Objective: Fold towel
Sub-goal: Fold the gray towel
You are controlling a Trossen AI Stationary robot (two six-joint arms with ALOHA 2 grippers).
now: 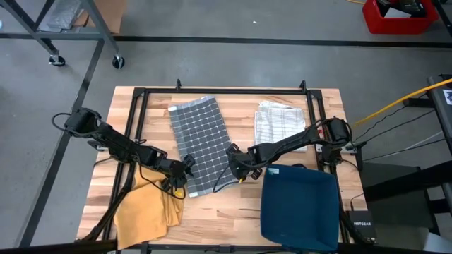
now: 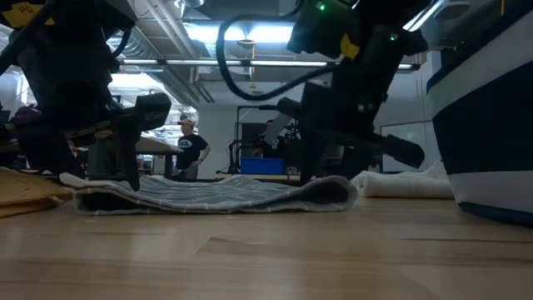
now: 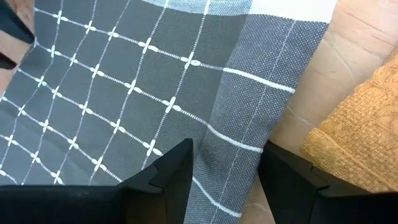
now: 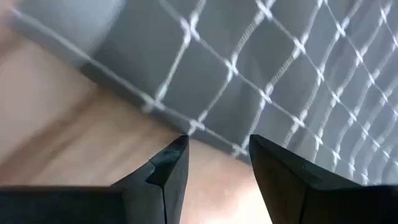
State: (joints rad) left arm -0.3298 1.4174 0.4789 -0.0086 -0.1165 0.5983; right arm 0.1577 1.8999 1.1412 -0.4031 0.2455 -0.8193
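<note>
**Both hands poised at the towel's near edge**

The grey checked towel [image 1: 200,144] lies flat mid-tabletop [image 1: 233,212]. The left hand [image 1: 181,171] straddles its near-left corner, fingers apart. The right hand [image 1: 239,164], fingers also apart, sits at the right edge.

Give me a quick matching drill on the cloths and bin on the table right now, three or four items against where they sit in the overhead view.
Things:
1. grey grid towel
2. mustard cloth
3. white checked cloth
4. dark blue bin

Places, as seen from overhead:
A. table's near right corner
B. far side, right of centre
C. middle, between the two grippers
D. table's near left corner

Pairs: 1-C, 2-D, 3-B, 4-A

The left gripper and right gripper are both open at the towel's near edge.
</note>
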